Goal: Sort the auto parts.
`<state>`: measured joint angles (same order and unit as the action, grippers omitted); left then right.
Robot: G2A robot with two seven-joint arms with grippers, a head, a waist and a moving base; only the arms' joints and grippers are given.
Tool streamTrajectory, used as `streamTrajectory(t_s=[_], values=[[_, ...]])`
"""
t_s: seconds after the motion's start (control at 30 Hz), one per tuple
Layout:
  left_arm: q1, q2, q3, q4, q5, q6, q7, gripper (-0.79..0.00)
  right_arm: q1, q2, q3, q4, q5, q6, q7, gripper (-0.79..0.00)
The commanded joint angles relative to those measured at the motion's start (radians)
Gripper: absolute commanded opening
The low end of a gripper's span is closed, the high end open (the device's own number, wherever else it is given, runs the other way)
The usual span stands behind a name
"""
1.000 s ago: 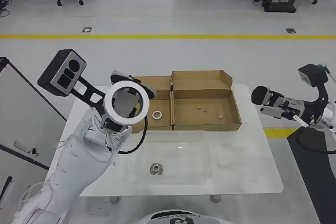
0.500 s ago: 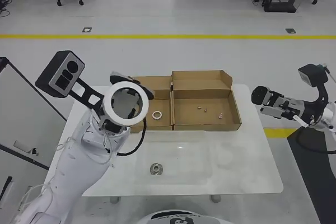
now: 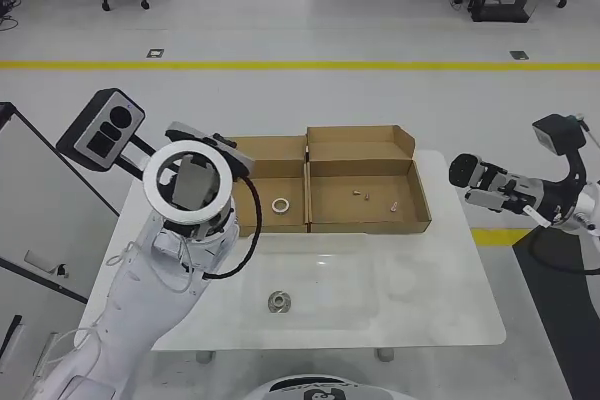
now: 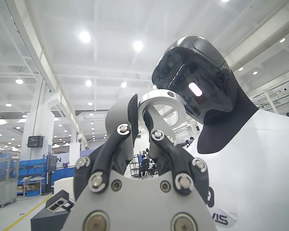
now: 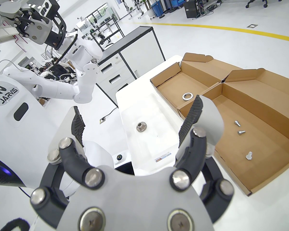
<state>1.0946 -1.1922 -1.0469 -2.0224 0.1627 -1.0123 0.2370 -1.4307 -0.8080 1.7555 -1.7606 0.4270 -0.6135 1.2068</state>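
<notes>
Two cardboard boxes here, a left box [image 3: 292,188] and a right box [image 3: 380,212]. Three bolts [image 3: 366,197], and two metal rings, a flat ring [image 3: 279,206] and a thick ring [image 4: 156,98]. And just one flanged hub [image 3: 278,300].

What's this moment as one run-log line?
left pincer: shut on metal ring, held high | right pincer: open, beside table | flanged hub: on table | washer: left box | bolts: right box
</notes>
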Motion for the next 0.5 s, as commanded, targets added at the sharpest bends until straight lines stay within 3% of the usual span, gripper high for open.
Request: streamTrajectory(t_s=[0.0,0.13,0.47], values=[[0.000,0.000,0.000,0.000,0.000,0.000,0.000,-0.785,0.000,0.000,0.000,0.000,0.000,0.000,0.000,0.000],[0.002,0.000,-0.001,0.000,0.000,0.007,-0.002,-0.785,0.000,0.000,0.000,0.000,0.000,0.000,0.000,0.000],[0.024,0.008,-0.064,0.072,0.054,0.218,-0.199,-0.785,0.000,0.000,0.000,0.000,0.000,0.000,0.000,0.000]])
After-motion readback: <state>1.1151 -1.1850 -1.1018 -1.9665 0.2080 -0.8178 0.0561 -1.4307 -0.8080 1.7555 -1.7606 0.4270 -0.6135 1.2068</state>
